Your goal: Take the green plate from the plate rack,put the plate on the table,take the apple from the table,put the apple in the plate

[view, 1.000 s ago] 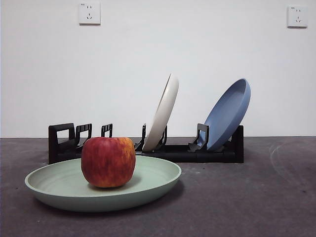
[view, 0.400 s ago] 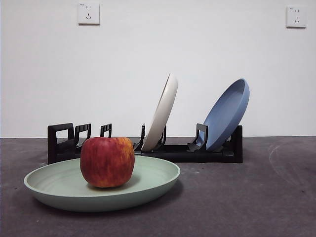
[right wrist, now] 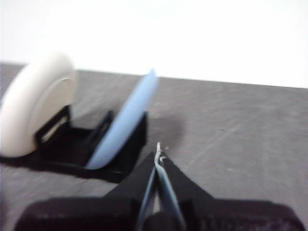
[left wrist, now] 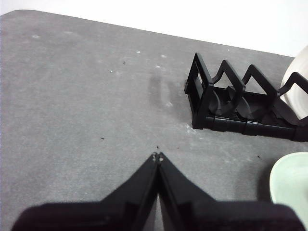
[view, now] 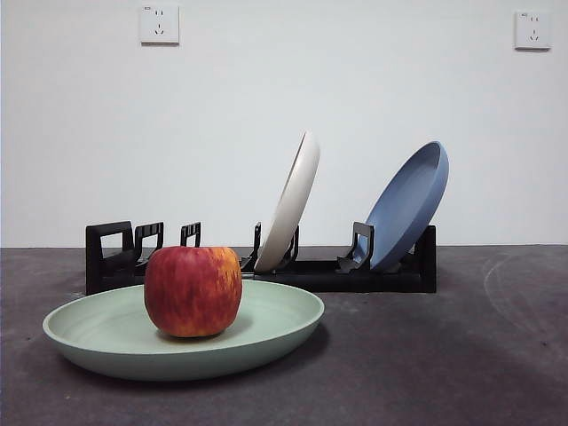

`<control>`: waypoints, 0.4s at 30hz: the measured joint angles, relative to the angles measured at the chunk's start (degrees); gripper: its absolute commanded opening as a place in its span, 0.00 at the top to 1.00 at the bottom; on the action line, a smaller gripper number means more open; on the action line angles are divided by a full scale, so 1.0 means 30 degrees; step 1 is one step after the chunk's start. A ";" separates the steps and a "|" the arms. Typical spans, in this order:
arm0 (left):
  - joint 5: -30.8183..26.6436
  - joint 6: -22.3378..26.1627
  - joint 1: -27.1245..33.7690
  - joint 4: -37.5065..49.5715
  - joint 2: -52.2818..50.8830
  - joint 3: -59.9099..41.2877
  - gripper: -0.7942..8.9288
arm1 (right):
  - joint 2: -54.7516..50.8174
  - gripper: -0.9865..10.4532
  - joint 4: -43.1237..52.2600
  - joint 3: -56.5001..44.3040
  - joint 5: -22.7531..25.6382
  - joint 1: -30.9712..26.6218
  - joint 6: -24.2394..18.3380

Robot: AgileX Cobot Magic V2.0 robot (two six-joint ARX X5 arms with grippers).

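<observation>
A red apple [view: 193, 291] with yellow-orange streaks sits upright inside a pale green plate [view: 275, 324], about at the plate's centre. The plate lies flat on the dark grey counter [view: 444, 364].

Behind the plate, toward twelve o'clock, a long black plate rack [view: 319, 273] runs across the counter. A cream-white plate [view: 293, 200] leans in a slot near the rack's middle. A blue plate [view: 410, 202] leans at the rack's three o'clock end. The slots at the nine o'clock end, by the squared loop handle, hold nothing.

The left end effector [left wrist: 157, 157] hangs over bare counter, jaws clenched together on nothing, near the rack's handle end and apart from the green plate's rim [left wrist: 288, 185].

The right end effector [right wrist: 158, 153] is also clenched empty, just beside the rack's blue-plate end; this view is blurred.

Two wall sockets [view: 159, 24] sit high on the white wall.
</observation>
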 measured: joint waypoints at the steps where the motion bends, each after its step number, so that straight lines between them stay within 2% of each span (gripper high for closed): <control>1: 0.0000 0.0000 0.0000 0.0000 0.0000 0.0000 0.92 | -0.0729 0.91 0.0335 -0.0874 0.0000 -0.0342 0.0182; 5: 0.0000 0.0000 0.0000 0.0000 0.0000 0.0000 0.92 | -0.3162 0.91 0.0270 -0.3279 0.0000 -0.1421 0.0517; 12: 0.0000 0.0000 0.0000 0.0000 0.0000 0.0000 0.92 | -0.6346 0.91 -0.0852 -0.4459 0.0634 -0.2076 0.0583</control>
